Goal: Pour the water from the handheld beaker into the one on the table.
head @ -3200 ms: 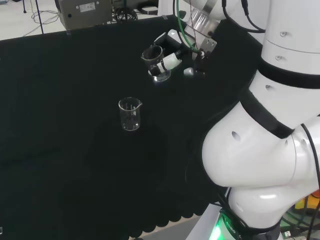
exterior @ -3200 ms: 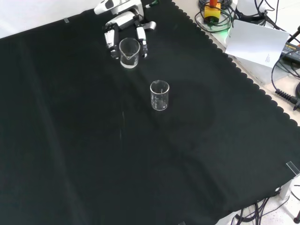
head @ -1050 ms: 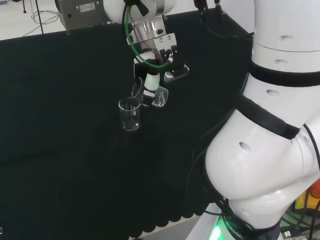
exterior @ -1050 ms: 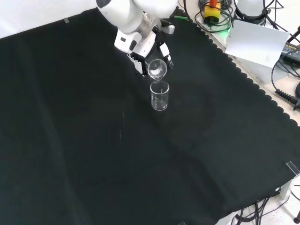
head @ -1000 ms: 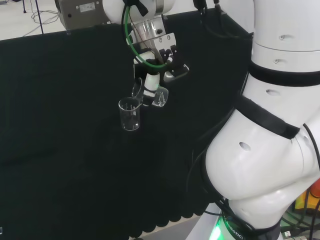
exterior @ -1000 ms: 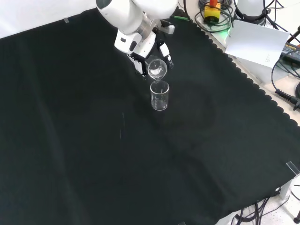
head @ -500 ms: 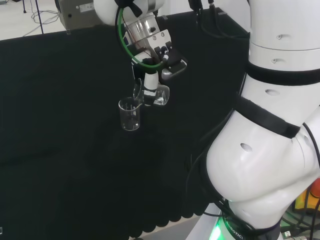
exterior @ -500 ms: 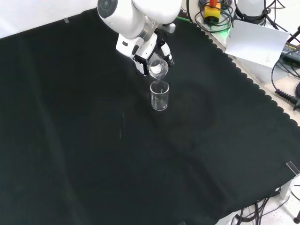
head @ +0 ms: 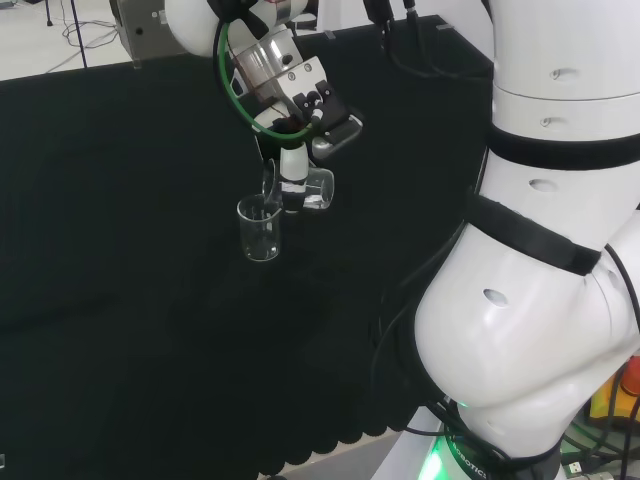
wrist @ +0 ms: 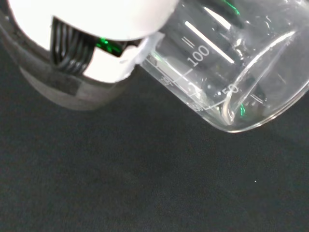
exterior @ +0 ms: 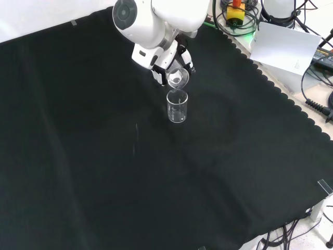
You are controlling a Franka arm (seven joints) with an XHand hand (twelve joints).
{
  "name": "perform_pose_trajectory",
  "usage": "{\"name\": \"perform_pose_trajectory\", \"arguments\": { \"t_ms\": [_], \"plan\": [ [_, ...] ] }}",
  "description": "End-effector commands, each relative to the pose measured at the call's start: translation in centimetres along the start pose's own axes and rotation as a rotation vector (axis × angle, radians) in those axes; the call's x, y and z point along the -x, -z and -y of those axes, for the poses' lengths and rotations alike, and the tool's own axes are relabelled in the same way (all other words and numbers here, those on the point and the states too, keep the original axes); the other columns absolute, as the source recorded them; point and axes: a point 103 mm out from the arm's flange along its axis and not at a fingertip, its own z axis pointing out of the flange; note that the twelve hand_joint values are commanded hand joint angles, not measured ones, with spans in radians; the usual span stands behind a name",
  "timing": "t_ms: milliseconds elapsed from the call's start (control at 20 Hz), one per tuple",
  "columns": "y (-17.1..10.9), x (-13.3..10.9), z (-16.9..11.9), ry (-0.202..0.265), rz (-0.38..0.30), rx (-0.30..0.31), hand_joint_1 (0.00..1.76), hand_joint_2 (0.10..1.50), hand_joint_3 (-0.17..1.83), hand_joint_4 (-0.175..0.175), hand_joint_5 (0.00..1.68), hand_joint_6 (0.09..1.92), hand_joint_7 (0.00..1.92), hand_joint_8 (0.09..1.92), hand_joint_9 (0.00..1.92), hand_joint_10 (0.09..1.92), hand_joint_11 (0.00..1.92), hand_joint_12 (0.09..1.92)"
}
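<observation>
The hand [head: 296,160] [exterior: 166,66] is shut on a clear glass beaker [head: 305,189] [exterior: 177,79] [wrist: 227,72]. That beaker lies tipped almost on its side, its mouth just above the rim of a second clear beaker [head: 260,229] [exterior: 177,107] standing upright on the black cloth. In the head view the held beaker sits right of the standing one; in the front view it is just behind it. The wrist view brings the held beaker close, with printed scale marks and a little water near its base. How much water the standing beaker holds is unclear.
Black cloth [exterior: 156,182] covers the bench, with a scalloped edge at the right of the front view. Beyond that edge lie cables and a white sheet [exterior: 286,47]. The arm's big white links [head: 540,250] fill the right of the head view.
From 3.2 s ago the hand carried the beaker from the far side over to the standing beaker. Over the last second it has tipped it further, mouth closer to the rim.
</observation>
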Motion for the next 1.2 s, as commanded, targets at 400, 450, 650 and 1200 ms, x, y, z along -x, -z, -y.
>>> {"name": "perform_pose_trajectory", "arguments": {
  "t_ms": [400, 450, 650, 1200],
  "plan": [
    [0.7, -0.9, -0.2, -0.029, 0.066, -0.073, 1.32, 0.63, 0.64, -0.175, 1.33, 0.52, 1.39, 0.49, 1.77, 0.1, 1.38, 0.63],
    [0.8, -1.0, -0.2, -0.031, 0.069, -0.079, 1.32, 0.63, 0.64, -0.175, 1.33, 0.52, 1.39, 0.49, 1.77, 0.1, 1.38, 0.63],
    [1.0, -1.2, -0.2, -0.041, 0.088, -0.095, 1.32, 0.63, 0.64, -0.175, 1.33, 0.53, 1.39, 0.49, 1.77, 0.1, 1.38, 0.63],
    [1.6, -1.8, -0.4, -0.056, 0.144, -0.108, 1.32, 0.64, 0.64, -0.175, 1.32, 0.54, 1.38, 0.51, 1.76, 0.11, 1.38, 0.63]
  ]
}}
